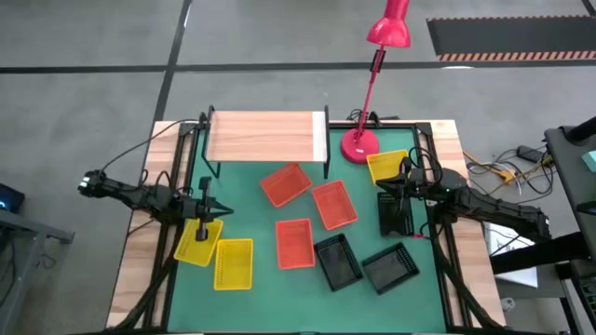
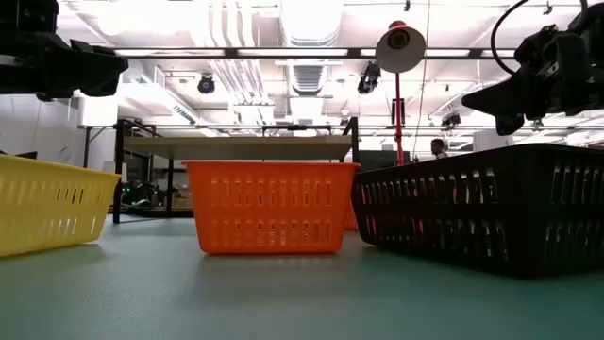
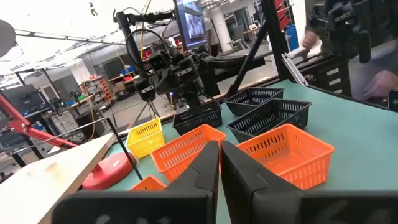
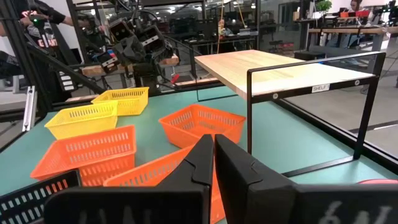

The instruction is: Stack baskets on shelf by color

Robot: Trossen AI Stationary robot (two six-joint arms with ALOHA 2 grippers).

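Both clenched and empty, the left pincer [image 1: 216, 213] hovers over a yellow basket [image 1: 198, 242] while the right pincer [image 1: 389, 185] hovers above a black basket [image 1: 395, 215].

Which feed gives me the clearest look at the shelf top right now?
The high view: the shelf shows its whole wooden top from above, with no baskets on it. The right wrist view shows one end and the black legs at an angle. The left wrist view catches only a corner. The low view sees just its edge behind an orange basket.
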